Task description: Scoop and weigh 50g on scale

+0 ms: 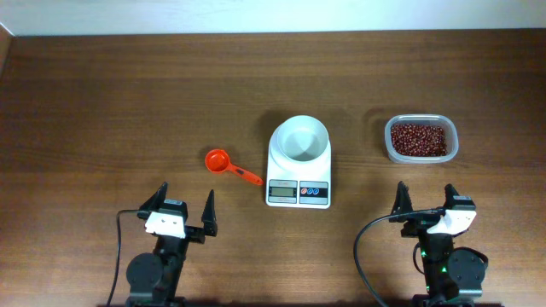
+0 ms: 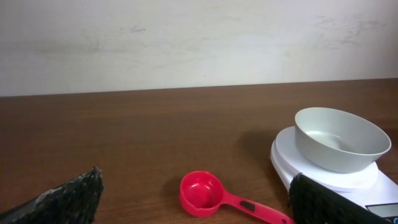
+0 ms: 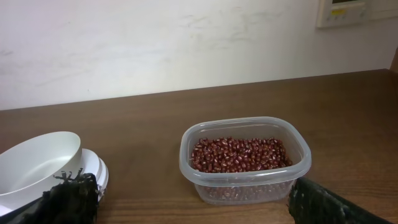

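Red-brown beans (image 1: 418,139) wait untouched; left end effector (image 1: 186,199) and right end effector (image 1: 425,199) both gape wide, empty.

From my seat, both sets of jaws are spread as far as they go and hold nothing, hovering well above the table (image 1: 102,102). The beans lie heaped in a clear tub (image 1: 389,147) straight ahead of the right end effector. The scale (image 1: 299,181), its white bowl (image 1: 299,139) bare, stands ahead and between the two. An orange-red scoop (image 1: 218,160) lies cup-up just ahead of the left one, to its right, its handle (image 1: 248,176) angled toward the scale. I judge the beans loose, light and quick to roll, so pinching them is hopeless. I would grip the stiff plastic scoop by its slim handle, which may twist or slip.
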Controlling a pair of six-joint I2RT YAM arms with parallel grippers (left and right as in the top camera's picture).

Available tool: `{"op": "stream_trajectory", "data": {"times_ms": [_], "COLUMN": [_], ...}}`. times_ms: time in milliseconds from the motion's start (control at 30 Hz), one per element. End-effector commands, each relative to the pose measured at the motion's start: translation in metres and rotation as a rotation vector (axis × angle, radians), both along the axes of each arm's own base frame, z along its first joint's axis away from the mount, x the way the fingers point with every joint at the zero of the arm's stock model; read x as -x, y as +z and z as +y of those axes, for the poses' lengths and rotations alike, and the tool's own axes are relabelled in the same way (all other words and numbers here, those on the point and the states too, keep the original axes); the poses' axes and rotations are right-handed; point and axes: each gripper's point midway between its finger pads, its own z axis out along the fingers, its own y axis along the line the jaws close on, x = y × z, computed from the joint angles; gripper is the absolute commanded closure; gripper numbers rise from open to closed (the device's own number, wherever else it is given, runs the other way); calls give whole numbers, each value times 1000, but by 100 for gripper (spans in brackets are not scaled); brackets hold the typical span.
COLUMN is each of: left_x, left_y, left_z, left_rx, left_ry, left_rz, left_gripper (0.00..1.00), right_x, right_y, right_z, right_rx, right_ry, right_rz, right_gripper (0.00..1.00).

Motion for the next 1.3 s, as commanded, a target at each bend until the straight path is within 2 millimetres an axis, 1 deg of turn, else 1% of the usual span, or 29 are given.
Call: {"op": "stream_trajectory", "data": {"times_ms": [0,67,100,200,233,267,333,367,400,433,467,500,533,567,633,733,767,800,900,933,1033,1067,1133,1267], "left_x": [-1,-1,-1,-1,-2,-2,-1,-2,-1,0,1,2,3,4,8,7,3,-1,-15,-19,-29,-35,-36,-37], "left_y": [-3,-3,-3,-3,5,8,-3,4,8,9,11,15,26,32,56,77,85,89,98,105,117,117,113,111], "left_z": [12,12,16,16,16,15,18,13,3,-3,-4,-8,-8,-8,-8,-8,-8,-8,-9,-9,-21,-29,-34,-36], "left_rx": [1,0,-1,-1,2,4,-2,6,10,12,14,18,18,18,19,43,53,66,66,65,79,89,99,103], "left_ry": [70,70,93,93,91,86,105,77,19,-17,-26,-48,-48,-48,-47,-47,-47,-45,-39,-38,-103,-143,-175,-187], "left_rz": [9,10,11,10,-22,-35,8,-18,-34,-38,-41,-51,-75,-87,-122,-112,-85,-50,147,217,345,371,391,398], "left_gripper": [1,1,1,1,1,1,1,1,1,1,1,1,1,1,1,1,1,1,1,1,1,1,1,1], "right_x": [0,0,0,0,0,0,0,0,0,0,0,0,0,0,0,0,0,0,0,0,0,0,0,0], "right_y": [-4,-4,-4,-4,-4,-4,-4,-4,-4,-4,-4,-4,-4,-4,-4,-4,-4,-4,-4,-4,-4,-4,-4,-4], "right_z": [1,1,1,1,1,1,1,1,1,1,1,1,1,1,1,1,1,1,1,1,1,1,1,1], "right_rx": [5,5,5,5,5,5,5,5,5,5,5,5,5,5,5,5,5,5,5,5,5,5,5,5], "right_ry": [2,2,2,2,2,2,2,2,2,2,2,2,2,2,2,2,2,2,2,2,2,2,2,2], "right_rz": [5,5,5,5,5,5,5,5,5,5,5,5,5,5,5,5,5,5,5,5,5,5,5,5], "right_gripper": [1,1,1,1,1,1,1,1,1,1,1,1,1,1,1,1,1,1,1,1,1,1,1,1]}}
